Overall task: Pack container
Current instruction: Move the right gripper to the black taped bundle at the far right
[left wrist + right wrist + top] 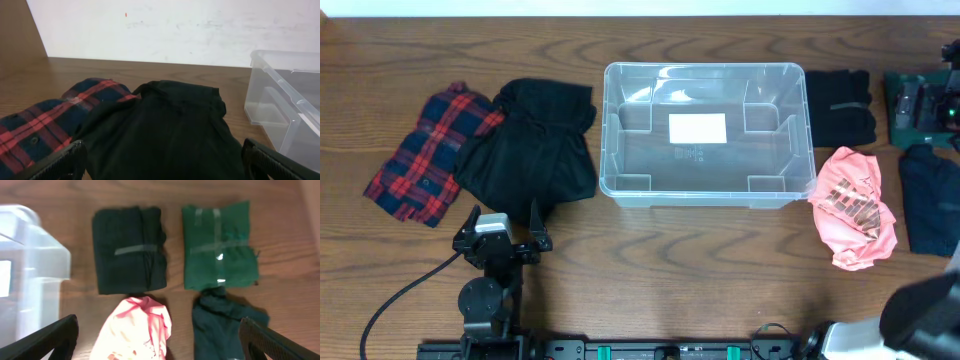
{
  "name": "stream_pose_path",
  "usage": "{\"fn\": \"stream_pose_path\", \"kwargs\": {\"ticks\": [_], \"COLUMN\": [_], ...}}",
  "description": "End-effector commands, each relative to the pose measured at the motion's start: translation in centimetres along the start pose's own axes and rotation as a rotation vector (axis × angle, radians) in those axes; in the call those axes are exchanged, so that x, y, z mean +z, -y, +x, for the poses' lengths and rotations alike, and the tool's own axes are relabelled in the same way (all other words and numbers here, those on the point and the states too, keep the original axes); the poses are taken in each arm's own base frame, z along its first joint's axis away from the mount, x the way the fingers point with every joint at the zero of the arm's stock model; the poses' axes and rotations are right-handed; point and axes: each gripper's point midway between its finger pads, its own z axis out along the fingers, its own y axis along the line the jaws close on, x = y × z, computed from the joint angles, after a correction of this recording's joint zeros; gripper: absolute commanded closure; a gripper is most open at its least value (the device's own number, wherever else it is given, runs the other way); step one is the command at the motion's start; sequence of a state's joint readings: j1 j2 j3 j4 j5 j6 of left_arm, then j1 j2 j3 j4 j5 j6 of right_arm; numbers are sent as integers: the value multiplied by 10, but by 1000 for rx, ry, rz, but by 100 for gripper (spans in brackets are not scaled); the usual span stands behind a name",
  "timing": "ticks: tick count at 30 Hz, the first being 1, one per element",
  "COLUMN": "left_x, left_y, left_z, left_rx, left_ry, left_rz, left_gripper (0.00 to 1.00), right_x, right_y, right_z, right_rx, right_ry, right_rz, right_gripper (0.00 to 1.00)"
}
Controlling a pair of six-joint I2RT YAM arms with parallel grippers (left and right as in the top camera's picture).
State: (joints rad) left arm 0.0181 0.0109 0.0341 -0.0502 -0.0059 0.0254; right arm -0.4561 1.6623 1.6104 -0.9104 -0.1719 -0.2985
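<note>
**CLEAR BIN MID-TABLE, BOTH GRIPPERS SPREAD**

Overhead: finds the container at the centre of the table, with plaid shirt and black garment to its left and pink T-shirt to its right. Left gripper splayed, empty, at the garment's near edge. Right arm only a blur, near right.

Left wrist: looks across the black garment; container cut off at right.

Right wrist: right gripper splayed, empty, above black bundle and green bundle; container blurred at left.
</note>
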Motion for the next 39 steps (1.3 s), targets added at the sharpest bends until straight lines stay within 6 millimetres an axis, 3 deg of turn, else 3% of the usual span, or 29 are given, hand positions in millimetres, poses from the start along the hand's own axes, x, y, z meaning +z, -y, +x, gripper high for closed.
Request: {"fn": "stream_pose_path", "kwargs": {"ticks": [1, 10, 19, 28, 39], "left_x": [2, 2, 2, 2, 2], "left_y": [-3, -3, -3, -3, -3], "left_z": [18, 18, 18, 18, 18], "left_rx": [-2, -2, -2, -2, -3], "left_ry": [-43, -43, -43, -43, -43], "left_rz": [-11, -11, -11, -11, -11], "left_gripper": [2, 2, 2, 2, 2], "right_x": [24, 88, 134, 178, 229], "right_y": [2, 6, -17, -16, -25], "right_z": [1, 5, 4, 27, 75], "right_rx": [-5, 4, 15, 34, 77], "right_ry": [-26, -52, -13, -72, -191], "right_rz": [-28, -75, -250, -269, -320], "right_gripper": [1, 1, 1, 1, 1]}}
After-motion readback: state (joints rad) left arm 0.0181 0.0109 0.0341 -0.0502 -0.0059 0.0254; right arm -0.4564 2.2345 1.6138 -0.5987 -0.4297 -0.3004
